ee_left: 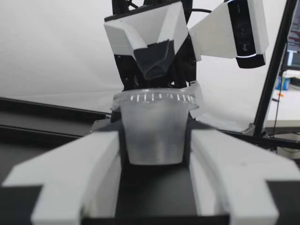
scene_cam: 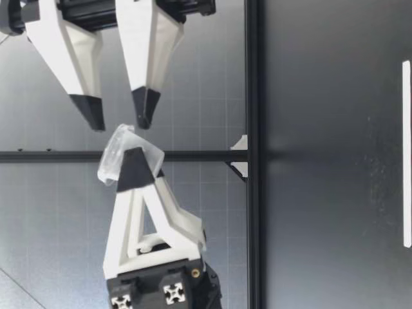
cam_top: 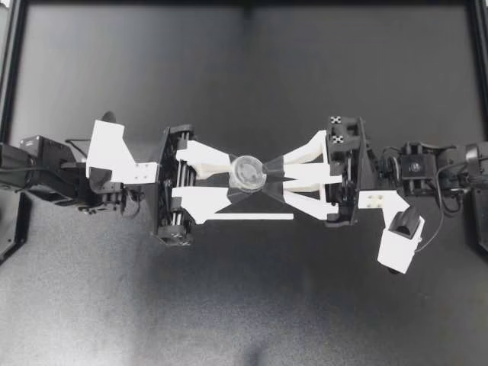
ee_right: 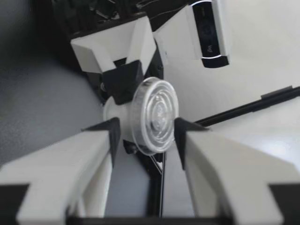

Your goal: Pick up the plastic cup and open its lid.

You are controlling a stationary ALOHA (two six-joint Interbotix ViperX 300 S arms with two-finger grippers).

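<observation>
1. My left pincer (cam_top: 232, 181) reaches in from the left side. It is pinching the plastic cup (cam_top: 248, 174) from two sides. It holds the cup up in the air over the dark table (cam_top: 244, 76).
2. In the left wrist view the cup (ee_left: 152, 136) sits snug between the two white fingers (ee_left: 79, 173).
3. The cup is in the middle, between the two pincers. In the low view it (scene_cam: 117, 151) leans over a bit. The lid (ee_right: 157, 115) is on the cup.
4. My right pincer (cam_top: 268, 181) reaches in from the right side. It is spread open, with one finger on each side of the lid. In the low view its black tips (scene_cam: 90, 112) are just beside the cup, with a little gap.
5. A thin white strip (cam_top: 248, 216) lies flat on the table near the pincers.
</observation>
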